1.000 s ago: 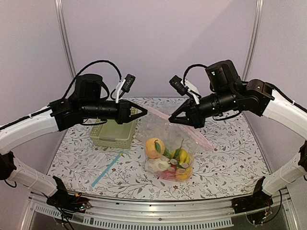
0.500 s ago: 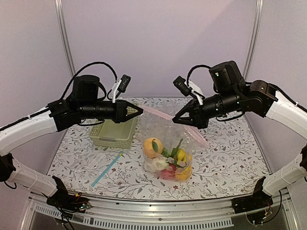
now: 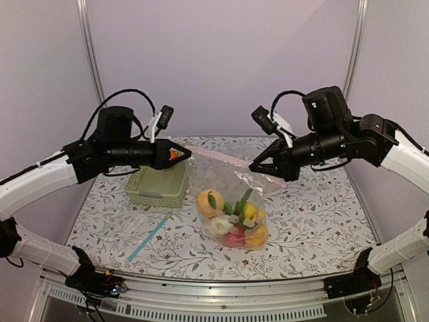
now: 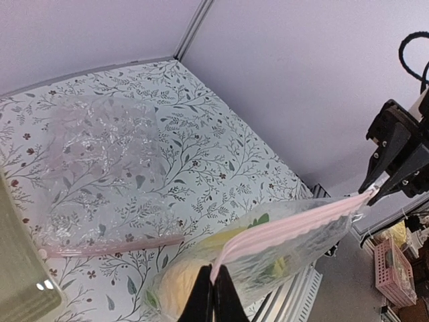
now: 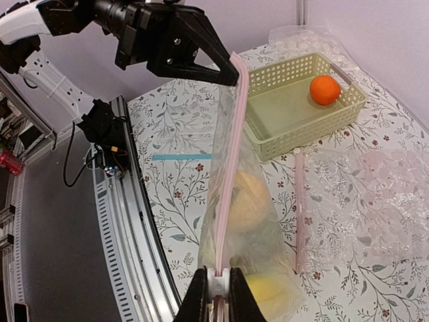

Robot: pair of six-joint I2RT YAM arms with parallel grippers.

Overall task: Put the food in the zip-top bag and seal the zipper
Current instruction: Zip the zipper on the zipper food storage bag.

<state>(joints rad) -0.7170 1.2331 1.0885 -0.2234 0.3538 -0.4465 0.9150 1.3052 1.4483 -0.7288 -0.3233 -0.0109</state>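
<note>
The floral table (image 3: 322,221) carries everything. Above its middle hangs the bag (image 3: 224,181), clear and crinkly, strung by its mouth between the two arms; its loaded bottom sags toward the near side, and whether it rests on the table cannot be told. To the left of it sits the basket (image 3: 157,191), pale green. A second clear bag (image 4: 100,161) with a pink strip lies flat on the far side, and a blue-strip bag (image 3: 149,235) lies flat at near left.

The left gripper (image 3: 181,154) has its fingers pressed together on the left end of the zipper (image 3: 214,153); the right gripper (image 3: 258,166) pinches it short of the right end. The pink strip runs taut between them in one line — whether it is sealed along its length does not show.

The food (image 3: 231,218) is bunched in the bag's bottom: an orange-yellow fruit, yellow pieces, green leaves, something red and white. One orange (image 5: 324,89) lies apart — in the basket.
</note>
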